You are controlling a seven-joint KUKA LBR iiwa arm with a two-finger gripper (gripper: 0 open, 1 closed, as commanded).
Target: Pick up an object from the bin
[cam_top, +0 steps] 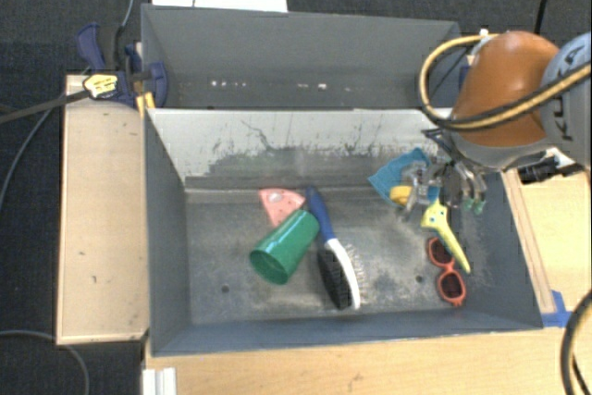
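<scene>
While the grey metal bin (185,227) is sitting open to the camera, the arm (504,92) is reaching in from the right, with its orange-covered wrist leaning over the bin's right half. Its gripper (450,188) is pointing down near the back wall, just above a long yellow plastic piece (446,236) and beside a crumpled blue item (400,169). Whether the gripper is wide or closed cannot be told. Left of centre, a green cup (282,247) is lying on its side, touching a blue-handled brush (331,259) with a black head. A pink piece (277,201) is lying just behind the cup. Red glasses (448,277) are lying just in front of the yellow piece.
</scene>
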